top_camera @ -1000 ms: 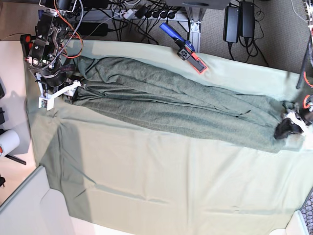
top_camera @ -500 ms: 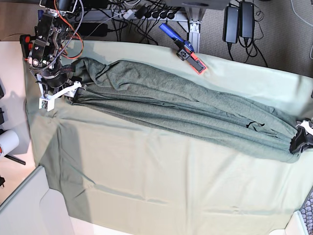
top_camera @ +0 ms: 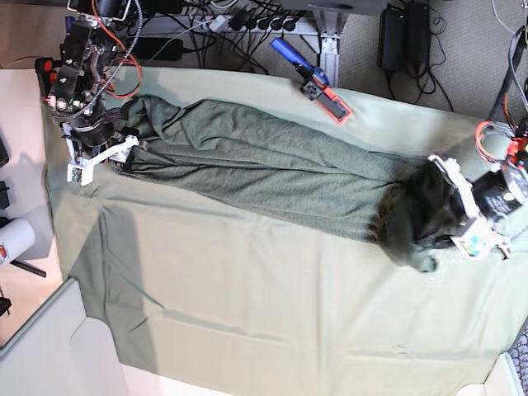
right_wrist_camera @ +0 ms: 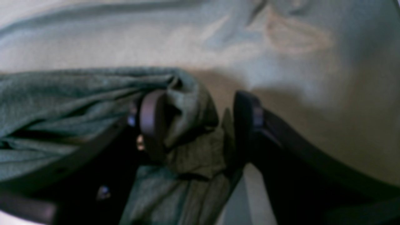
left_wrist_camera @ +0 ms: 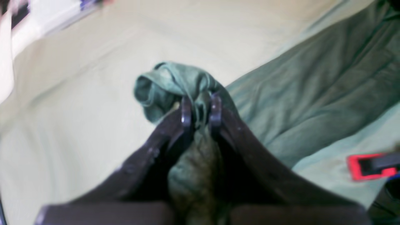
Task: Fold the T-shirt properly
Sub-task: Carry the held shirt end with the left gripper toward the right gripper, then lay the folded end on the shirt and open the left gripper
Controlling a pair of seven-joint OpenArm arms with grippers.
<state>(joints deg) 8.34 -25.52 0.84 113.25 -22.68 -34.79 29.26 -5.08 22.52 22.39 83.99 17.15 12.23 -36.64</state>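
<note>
The dark grey-green T-shirt (top_camera: 272, 165) lies as a long wrinkled band across the pale green tablecloth (top_camera: 247, 313), from upper left to right. My left gripper (top_camera: 436, 224) is at the band's right end, shut on a bunched wad of the T-shirt (left_wrist_camera: 175, 84), which pokes out past the fingertips (left_wrist_camera: 187, 112). My right gripper (top_camera: 124, 153) is at the left end. Its fingers (right_wrist_camera: 153, 125) stand apart with a thick fold of the T-shirt (right_wrist_camera: 187, 134) packed between them.
A blue and red tool (top_camera: 318, 87) lies on the cloth's far edge, and its red end (left_wrist_camera: 368, 162) shows in the left wrist view. Cables and power bricks (top_camera: 404, 33) sit beyond the table. A white cup (top_camera: 12, 239) stands off the left edge.
My left gripper has come inward from the table's right edge, carrying the shirt's end. The shirt, pulled taut before, is now shorter and bunched at that end. The right arm has stayed put.
</note>
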